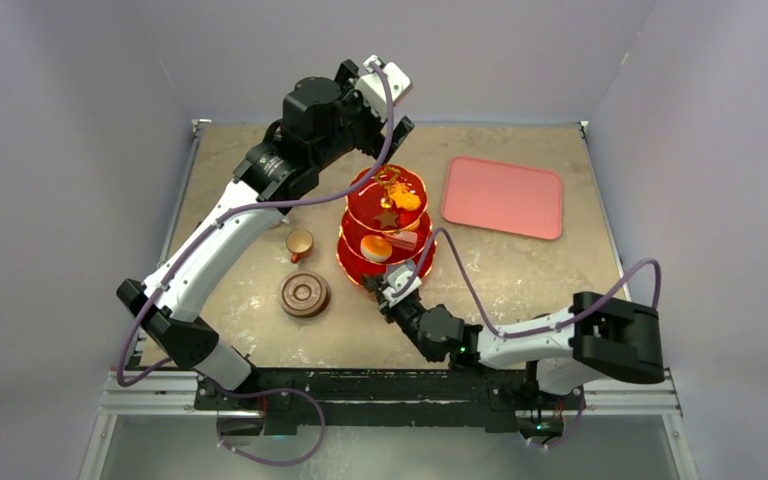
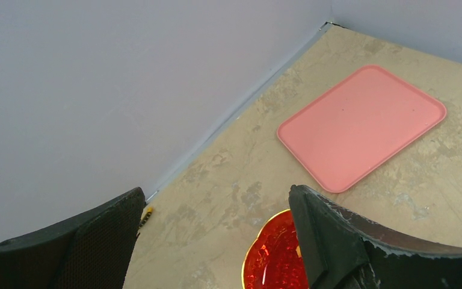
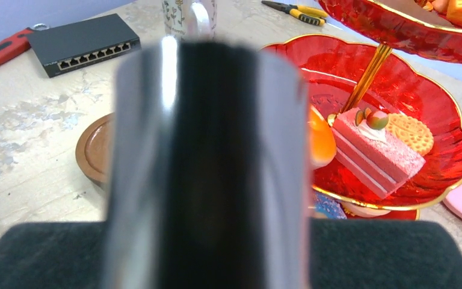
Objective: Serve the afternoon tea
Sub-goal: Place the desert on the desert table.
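The red three-tier stand (image 1: 385, 225) stands mid-table with small pastries on its tiers. In the right wrist view a pink cake slice (image 3: 376, 153), a round biscuit (image 3: 412, 132) and an orange piece (image 3: 320, 138) lie on a tier around the gold rod (image 3: 367, 75). My right gripper (image 1: 396, 281) is at the stand's near edge, shut on black tongs (image 3: 207, 150) that block much of its view. My left gripper (image 1: 388, 135) hovers open above the top tier (image 2: 274, 259), holding nothing. A small brown cup (image 1: 300, 243) and a brown saucer (image 1: 304, 295) sit left of the stand.
A pink rectangular tray (image 1: 503, 197) lies at the back right, also in the left wrist view (image 2: 361, 126). The right wrist view shows a black network switch (image 3: 84, 42), a red-handled tool (image 3: 3, 48), pliers (image 3: 295, 10) and a pale printed vessel (image 3: 187, 12) beyond the saucer (image 3: 93, 147).
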Robot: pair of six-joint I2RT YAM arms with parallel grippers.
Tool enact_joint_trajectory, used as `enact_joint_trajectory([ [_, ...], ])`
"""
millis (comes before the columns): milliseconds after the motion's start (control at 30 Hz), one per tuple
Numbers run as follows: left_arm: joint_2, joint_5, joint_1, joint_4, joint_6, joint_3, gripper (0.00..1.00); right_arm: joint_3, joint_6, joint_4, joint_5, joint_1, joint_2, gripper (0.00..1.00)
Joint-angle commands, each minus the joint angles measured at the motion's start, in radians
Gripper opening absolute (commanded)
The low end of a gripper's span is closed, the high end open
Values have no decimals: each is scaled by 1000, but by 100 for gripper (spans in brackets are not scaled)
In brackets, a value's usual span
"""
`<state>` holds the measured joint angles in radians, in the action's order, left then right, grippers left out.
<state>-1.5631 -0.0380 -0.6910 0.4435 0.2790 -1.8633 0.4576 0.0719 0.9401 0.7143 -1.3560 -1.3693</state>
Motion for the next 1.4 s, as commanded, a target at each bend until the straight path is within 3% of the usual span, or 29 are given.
enact_joint_trajectory([
  [0, 42, 7, 7, -11, -15, 16, 90, -20, 81, 326, 68, -5, -78, 14],
  [167, 40, 20, 7, -14, -18, 20, 89, -33, 157, 646, 176, -6, -223, 15],
  [467, 50, 24, 7, -10, -10, 40, 89, -21, 156, 799, 236, -6, -357, 21],
  [533, 52, 27, 7, -10, -11, 45, 89, -17, 137, 786, 234, -6, -359, 30],
  [633, 52, 30, 7, -6, -11, 45, 89, -14, 117, 767, 234, -6, -352, 50],
  [767, 50, 33, 7, -4, -13, 31, 89, -11, 82, 717, 223, -6, -320, 61],
  [1167, 51, 33, 7, 2, -14, 24, 89, -60, -43, 461, 213, -6, -91, 64],
  [1367, 57, 33, 7, -4, -8, 34, 89, -86, -210, 208, 186, -6, 74, 59],
])
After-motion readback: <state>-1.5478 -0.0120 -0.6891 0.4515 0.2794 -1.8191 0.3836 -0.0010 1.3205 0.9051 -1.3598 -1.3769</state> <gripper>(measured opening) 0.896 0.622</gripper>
